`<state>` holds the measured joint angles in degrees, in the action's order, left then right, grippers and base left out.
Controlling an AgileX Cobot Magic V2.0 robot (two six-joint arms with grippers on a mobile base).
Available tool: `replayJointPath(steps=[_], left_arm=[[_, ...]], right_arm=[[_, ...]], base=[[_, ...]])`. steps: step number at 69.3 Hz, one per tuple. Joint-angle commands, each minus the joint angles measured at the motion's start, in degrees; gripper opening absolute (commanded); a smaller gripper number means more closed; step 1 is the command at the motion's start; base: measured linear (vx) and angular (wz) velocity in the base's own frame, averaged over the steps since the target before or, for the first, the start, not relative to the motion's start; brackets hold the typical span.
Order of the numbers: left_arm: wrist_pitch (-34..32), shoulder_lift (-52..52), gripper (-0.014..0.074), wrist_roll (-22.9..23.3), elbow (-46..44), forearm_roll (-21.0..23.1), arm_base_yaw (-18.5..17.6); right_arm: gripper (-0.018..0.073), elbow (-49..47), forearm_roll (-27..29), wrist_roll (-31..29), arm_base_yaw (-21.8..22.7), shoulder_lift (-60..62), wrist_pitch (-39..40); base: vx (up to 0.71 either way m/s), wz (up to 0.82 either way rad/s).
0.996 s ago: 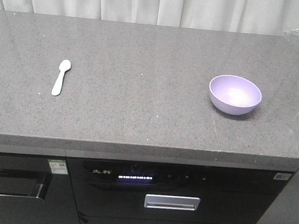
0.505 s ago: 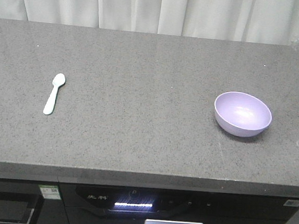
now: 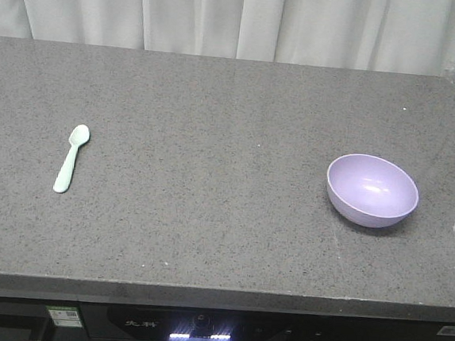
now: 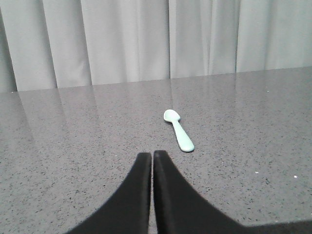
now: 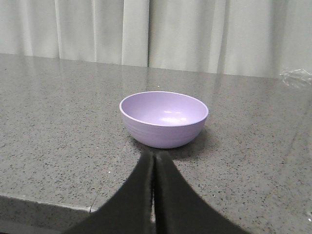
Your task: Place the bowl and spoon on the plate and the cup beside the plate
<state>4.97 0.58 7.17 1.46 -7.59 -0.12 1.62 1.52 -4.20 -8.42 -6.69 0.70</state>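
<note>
Spoon (image 3: 71, 158): is lying flat on the left of the grey countertop (image 3: 216, 122), scoop toward the curtain (image 3: 225, 15)
Bowl (image 3: 371, 190): is sitting upright on the right, well apart from the spoon
Left gripper (image 4: 152, 155): is pointing at the spoon, jaws pressed together, holding nothing
Right gripper (image 5: 154, 155): is pointing at the bowl, clenched, empty

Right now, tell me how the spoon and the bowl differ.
Colour: the spoon is pale mint green, the bowl lavender.
Shape and pose: the spoon is slim and lies flat, scoop toward the curtain; the bowl is round and deep, standing open side up.
Place: the spoon lies toward the counter's left end, the bowl toward its right end.
Shared: both rest untouched on the grey speckled counter, with nothing in either.
</note>
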Motion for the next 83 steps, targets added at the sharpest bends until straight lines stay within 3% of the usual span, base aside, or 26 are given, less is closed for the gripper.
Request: replayJointPath(steps=[1,83], left_arm=[[-4.1,0.86,-0.0006,0.05,-0.44,0.33,0.12],[-4.1,0.86,-0.0006,0.05,-0.44,0.33,0.12]], right_arm=[[-0.0006,0.21,-0.4,-0.03,0.23,-1.08,4.04],[-0.0006,0.21,-0.4,-0.03,0.23,-1.08,4.04]], base=[[0.02,-0.02],[0.02,-0.01]])
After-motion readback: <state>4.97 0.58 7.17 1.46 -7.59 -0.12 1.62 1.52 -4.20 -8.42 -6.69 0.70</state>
